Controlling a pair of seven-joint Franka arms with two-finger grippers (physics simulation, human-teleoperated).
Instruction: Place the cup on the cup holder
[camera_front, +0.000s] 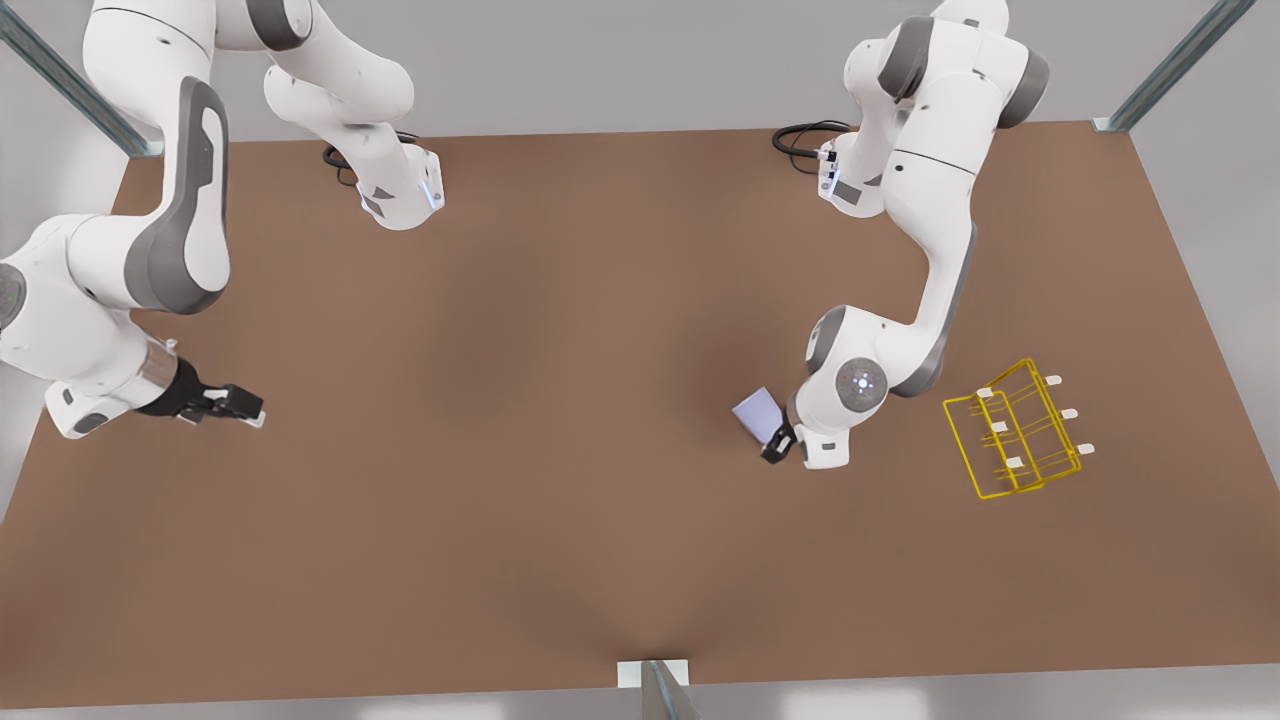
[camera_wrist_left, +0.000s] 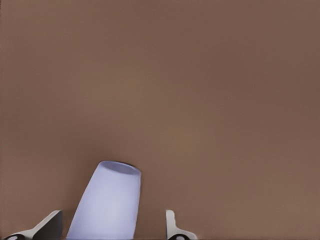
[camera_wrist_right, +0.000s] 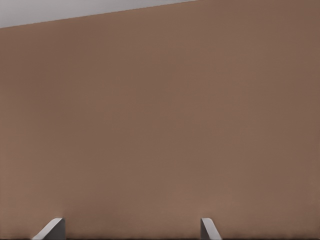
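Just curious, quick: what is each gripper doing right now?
Left gripper: at the cup, fingers either side; grip cannot be told.
Right gripper: open, holding nothing, waiting.

Matt brown tabletop (camera_front: 560, 420); smooth, plain lavender-blue tapered cup (camera_wrist_left: 107, 202); thin bright yellow wire cup holder (camera_front: 1015, 430), white-capped prongs; glossy white arm shells.

Both arms have glossy white rounded shells with dark grey joint bands and grey inset panels along the links. Black cables loop at each base. The arm on the front view's right carries a round grey joint cap with small coloured dots. The left claw (camera_front: 777, 446) and right claw (camera_front: 240, 405) are black with pale grey fingertips (camera_wrist_left: 50, 226).
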